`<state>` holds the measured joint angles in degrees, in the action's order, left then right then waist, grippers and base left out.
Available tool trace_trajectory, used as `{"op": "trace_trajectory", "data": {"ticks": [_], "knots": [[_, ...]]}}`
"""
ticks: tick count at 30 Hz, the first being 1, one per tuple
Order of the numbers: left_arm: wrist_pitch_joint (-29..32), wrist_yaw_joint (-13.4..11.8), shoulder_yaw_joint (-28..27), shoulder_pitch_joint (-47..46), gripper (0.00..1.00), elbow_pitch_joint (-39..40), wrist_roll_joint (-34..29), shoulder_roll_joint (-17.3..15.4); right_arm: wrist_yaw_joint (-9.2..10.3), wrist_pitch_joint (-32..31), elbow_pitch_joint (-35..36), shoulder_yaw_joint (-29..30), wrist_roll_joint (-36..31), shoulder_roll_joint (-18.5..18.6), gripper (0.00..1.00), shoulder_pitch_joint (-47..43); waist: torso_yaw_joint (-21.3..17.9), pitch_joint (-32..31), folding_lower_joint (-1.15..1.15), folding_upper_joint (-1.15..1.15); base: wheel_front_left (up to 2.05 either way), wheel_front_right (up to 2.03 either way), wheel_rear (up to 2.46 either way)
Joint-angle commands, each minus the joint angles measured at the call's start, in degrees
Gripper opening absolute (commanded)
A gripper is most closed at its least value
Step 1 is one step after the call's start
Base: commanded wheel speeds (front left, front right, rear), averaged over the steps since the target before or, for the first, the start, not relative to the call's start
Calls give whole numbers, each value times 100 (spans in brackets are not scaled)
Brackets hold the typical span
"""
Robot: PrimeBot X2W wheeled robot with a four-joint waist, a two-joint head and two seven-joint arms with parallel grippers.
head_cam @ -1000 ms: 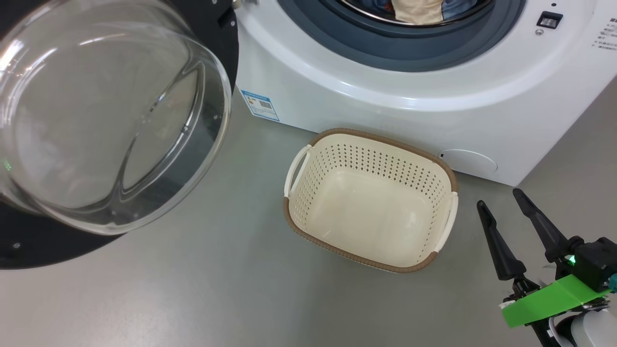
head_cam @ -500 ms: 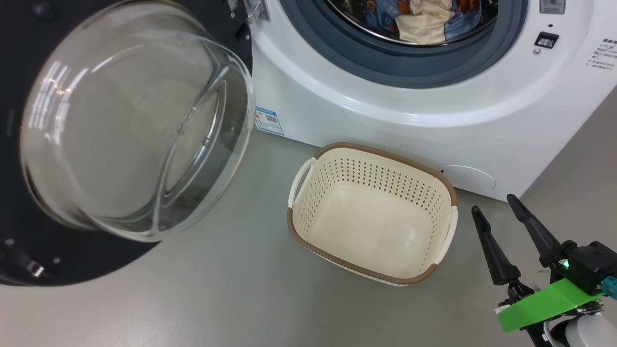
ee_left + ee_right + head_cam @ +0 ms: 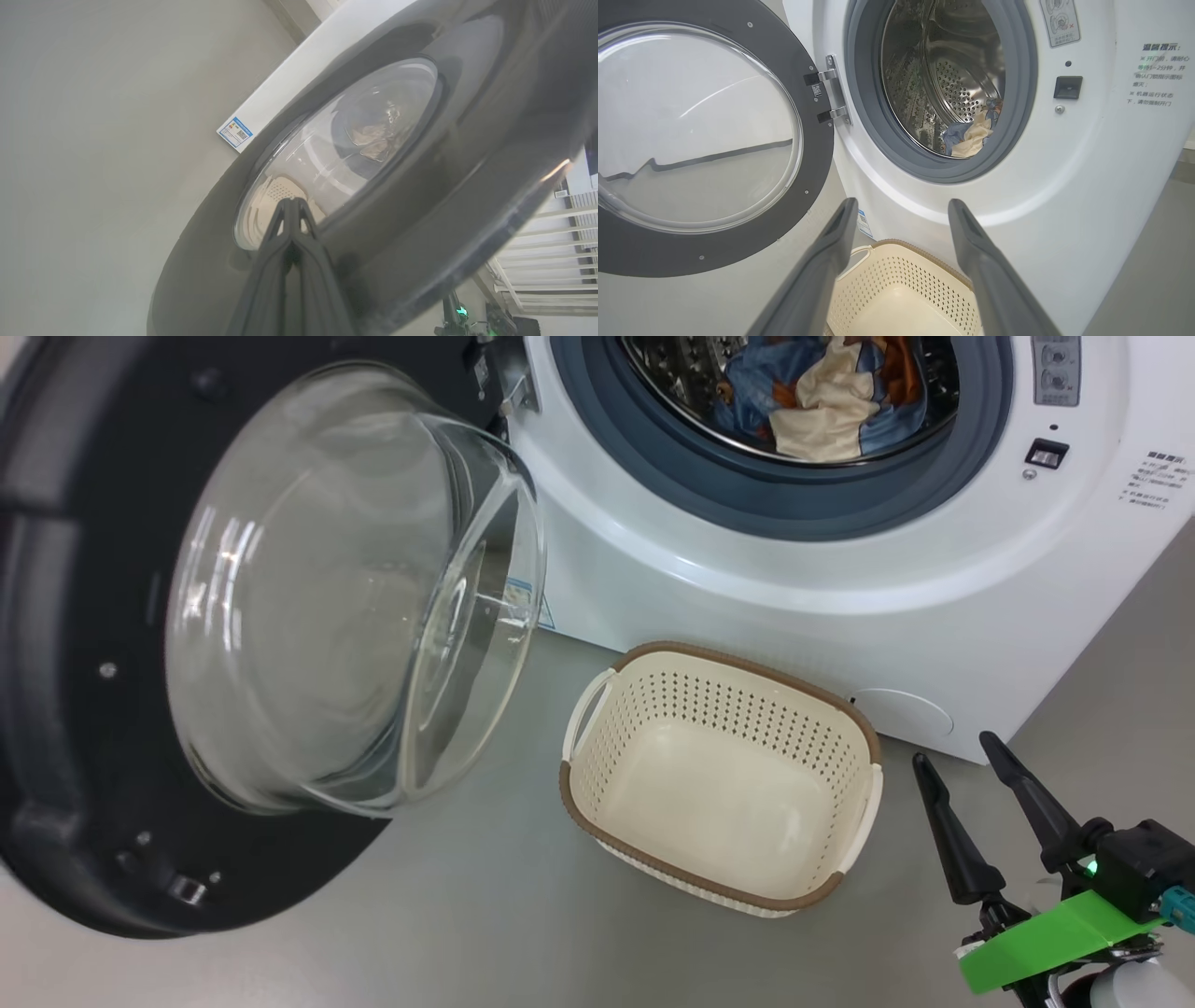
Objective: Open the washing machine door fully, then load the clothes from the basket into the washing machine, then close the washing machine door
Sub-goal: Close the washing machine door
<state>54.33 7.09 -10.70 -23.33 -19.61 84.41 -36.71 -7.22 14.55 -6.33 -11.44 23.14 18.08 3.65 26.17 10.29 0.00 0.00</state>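
Observation:
The washing machine door stands open at the left, its glass bowl facing the white washing machine. Blue, cream and orange clothes lie in the steel drum. The cream basket sits on the floor before the machine with nothing in it. My right gripper hangs open to the right of the basket, holding nothing. In the right wrist view its fingers frame the basket, below the clothes. My left gripper is shut and points at the door's outer face, by the window's edge.
Grey floor surrounds the machine and basket. A small blue label is stuck low on the machine's front. The door hinge sits left of the blue-grey gasket. White railings show past the door.
The head camera has tilted up, showing more of the drum and clothes. The door has swung somewhat toward the machine, its glass bowl now covering the blue label. The right gripper stays open.

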Motion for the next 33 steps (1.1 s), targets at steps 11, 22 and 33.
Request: {"op": "trace_trajectory", "data": {"ticks": [11, 22, 33], "knots": [[641, 39, 174, 155, 0, 1406, 423, -124, -26, 45, 69, 41, -54, -80, 100, -131, -154, -267, 0, 0, 0, 0, 0], [908, 39, 835, 96, 0, 2487, 385, 186, -26, 45, 52, 212, -90, -200, 100, -207, -636, -437, 0, 0, 0, 0, 0], [777, 40, 1359, -251, 0, 2674, 153, 532, -26, 45, 62, 460, -120, -317, 100, -270, -1601, -492, 0, 0, 0, 0, 0]]}}
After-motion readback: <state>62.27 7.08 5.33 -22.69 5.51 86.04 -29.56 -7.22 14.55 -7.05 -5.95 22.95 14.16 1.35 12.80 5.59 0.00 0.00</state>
